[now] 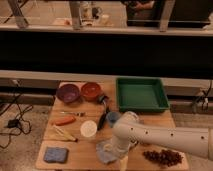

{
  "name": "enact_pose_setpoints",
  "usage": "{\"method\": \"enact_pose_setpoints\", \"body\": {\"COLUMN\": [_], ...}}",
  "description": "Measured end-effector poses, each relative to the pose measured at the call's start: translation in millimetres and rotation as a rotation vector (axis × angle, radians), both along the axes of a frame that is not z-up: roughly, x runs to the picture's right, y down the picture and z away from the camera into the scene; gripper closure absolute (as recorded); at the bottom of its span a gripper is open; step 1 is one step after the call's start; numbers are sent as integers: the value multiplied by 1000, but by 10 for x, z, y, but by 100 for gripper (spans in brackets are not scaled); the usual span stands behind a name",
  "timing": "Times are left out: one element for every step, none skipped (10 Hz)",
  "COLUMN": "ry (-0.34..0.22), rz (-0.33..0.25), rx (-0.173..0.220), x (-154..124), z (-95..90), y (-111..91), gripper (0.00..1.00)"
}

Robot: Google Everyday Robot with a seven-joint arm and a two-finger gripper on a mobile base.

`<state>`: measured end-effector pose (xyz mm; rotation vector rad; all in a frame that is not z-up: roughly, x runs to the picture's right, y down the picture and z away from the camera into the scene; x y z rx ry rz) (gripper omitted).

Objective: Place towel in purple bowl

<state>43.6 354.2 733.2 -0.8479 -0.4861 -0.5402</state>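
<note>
The towel, a pale grey-blue crumpled cloth, lies near the front edge of the wooden table, right of centre. My gripper is down on the towel's right part, at the end of the white arm that reaches in from the right. The wrist hides much of the cloth. The purple bowl stands upright at the table's back left, well away from the gripper.
A red-orange bowl sits beside the purple one, and a green tray at the back right. Between the bowls and the towel lie a carrot, a white cup, a blue cup and a dark brush. A blue pad lies front left, brown bits front right.
</note>
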Motion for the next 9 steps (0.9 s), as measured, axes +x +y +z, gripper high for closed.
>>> {"method": "enact_pose_setpoints", "body": {"ry": [-3, -5, -7, -9, -8, -7, -6, -3, 1], "rz": [-3, -6, -6, -7, -7, -7, -7, -7, -8], "rx": [-2, -5, -6, -6, -8, -9, -9, -11, -18], "x": [-7, -12, -13, -16, -13, -7, -5, -4, 13], "z": [-12, -24, -31, -33, -36, -37, -37, -37, -44], "y": [4, 11, 12, 11, 16, 18, 18, 38, 67], "gripper": [41, 47, 47, 47, 47, 47, 47, 47, 47]}}
